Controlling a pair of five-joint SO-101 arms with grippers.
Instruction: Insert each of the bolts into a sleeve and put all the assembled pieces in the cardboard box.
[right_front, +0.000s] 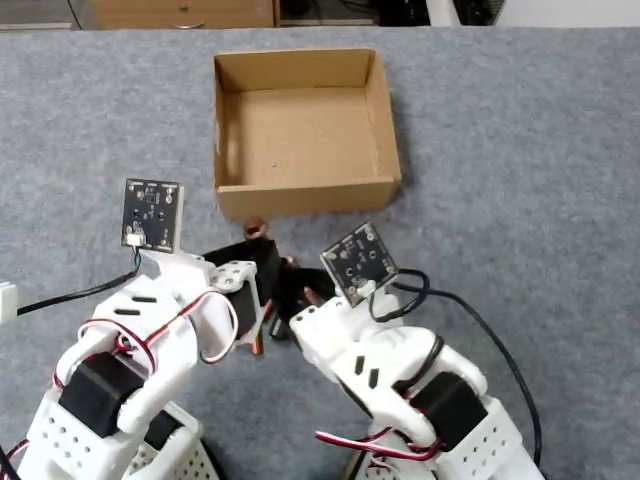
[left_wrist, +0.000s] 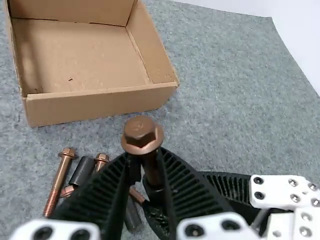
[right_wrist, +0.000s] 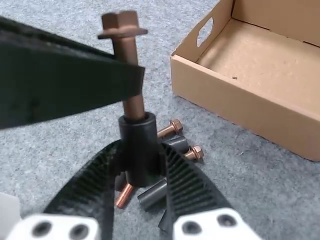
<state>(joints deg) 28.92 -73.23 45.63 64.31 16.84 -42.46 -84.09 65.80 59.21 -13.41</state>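
Note:
My left gripper (left_wrist: 145, 159) is shut on a copper bolt (left_wrist: 143, 136), held head up just in front of the cardboard box (left_wrist: 100, 103). My right gripper (right_wrist: 141, 150) is shut on an upright black sleeve (right_wrist: 138, 134). The bolt (right_wrist: 125, 60) has its shaft tip inside the top of that sleeve, with the left arm's black fingers (right_wrist: 65, 85) clamped across its shaft. In the high view the bolt head (right_front: 255, 229) shows where both arms meet, below the box (right_front: 300, 190).
Loose bolts (left_wrist: 60, 175) (right_wrist: 170, 128) and black sleeves (left_wrist: 80, 171) (right_wrist: 177, 144) lie in a small pile on the grey mat beneath the grippers. The box interior (right_front: 300, 125) holds nothing. Open mat extends to both sides of the box.

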